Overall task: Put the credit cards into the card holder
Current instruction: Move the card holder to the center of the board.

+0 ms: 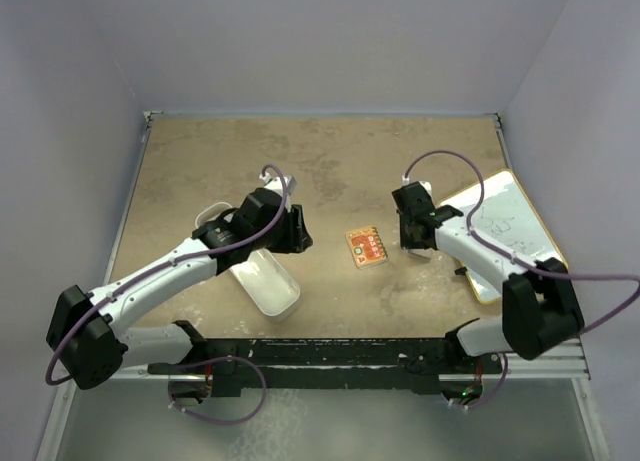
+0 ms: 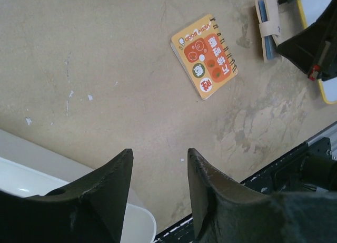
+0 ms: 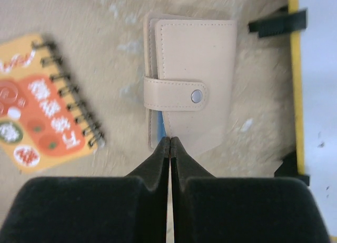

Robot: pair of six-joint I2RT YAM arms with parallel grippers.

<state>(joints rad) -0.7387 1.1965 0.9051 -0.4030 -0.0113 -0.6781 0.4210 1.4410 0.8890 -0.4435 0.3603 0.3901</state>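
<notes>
The beige card holder [image 3: 189,90] lies folded on the table, its snap tab fastened across the front. Between its layers at the near edge shows a thin blue strip of a credit card [image 3: 164,131]. My right gripper [image 3: 169,140] is shut, its tips meeting right at that near edge, with nothing visible between them. In the left wrist view the card holder [image 2: 268,21] lies far right with the blue card edge [image 2: 269,45] showing. My left gripper [image 2: 159,156] hangs open above bare table, empty. In the top view the right gripper [image 1: 415,243] covers the holder.
An orange spiral-bound notebook [image 1: 366,246] lies between the two grippers, left of the holder. A long white bin [image 1: 265,279] sits under the left arm. A yellow-rimmed whiteboard [image 1: 505,226] with black clips lies at the right edge.
</notes>
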